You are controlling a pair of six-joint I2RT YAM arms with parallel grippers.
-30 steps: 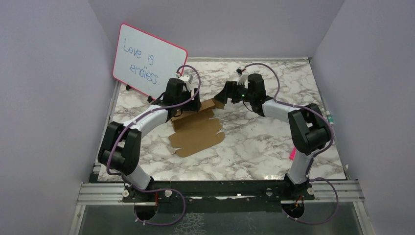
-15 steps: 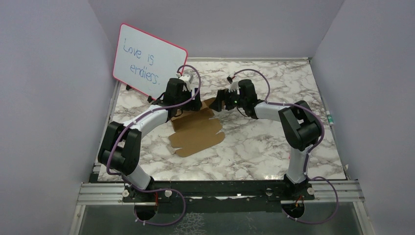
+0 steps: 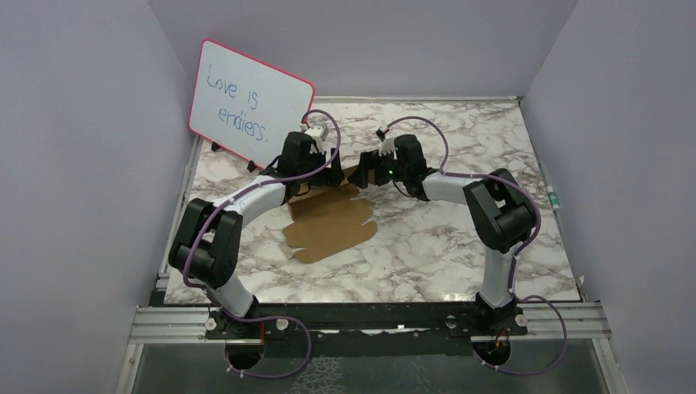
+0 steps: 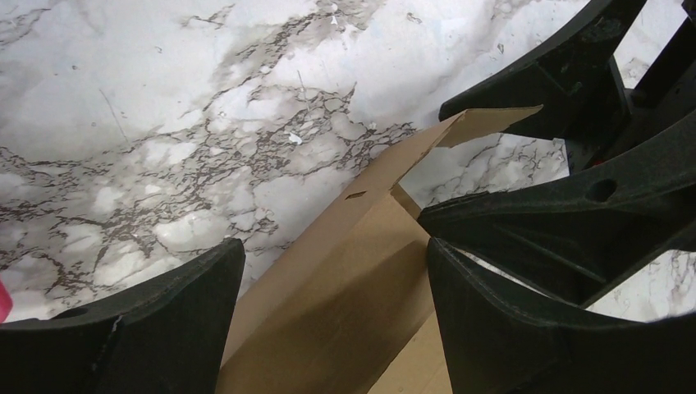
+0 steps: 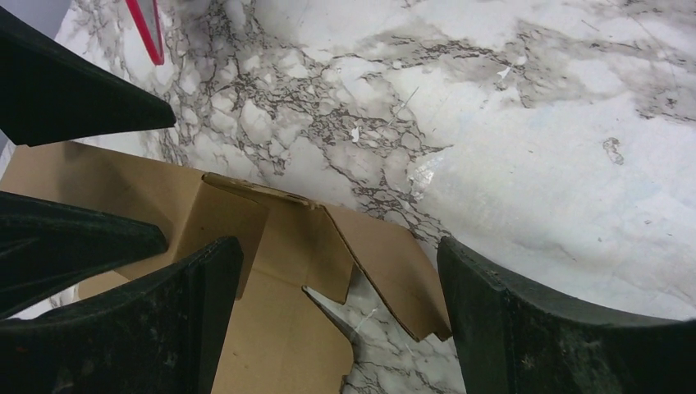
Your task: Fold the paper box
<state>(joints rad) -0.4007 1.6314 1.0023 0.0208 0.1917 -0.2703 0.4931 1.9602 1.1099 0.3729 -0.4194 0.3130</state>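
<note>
The paper box [image 3: 331, 223] is a flat brown die-cut cardboard sheet on the marble table, with its far flaps lifted. My left gripper [image 3: 327, 174] hovers over its far left part and is open. In the left wrist view a raised cardboard panel [image 4: 345, 287] lies between the left gripper's [image 4: 332, 246] fingers without either pressing on it. My right gripper [image 3: 366, 171] faces it from the right, also open. In the right wrist view the right gripper [image 5: 338, 246] straddles a notched corner flap [image 5: 386, 263]. The two grippers' fingers nearly meet over the sheet's far edge.
A pink-framed whiteboard [image 3: 250, 103] leans at the back left, its stand close behind the left wrist. A green and white marker [image 3: 490, 258] lies by the right arm near the table's right edge. Grey walls enclose three sides.
The right gripper has swung left and down toward the sheet's far flap, ending close to the left gripper. The left wrist has shifted slightly. The sheet lies where it was.
</note>
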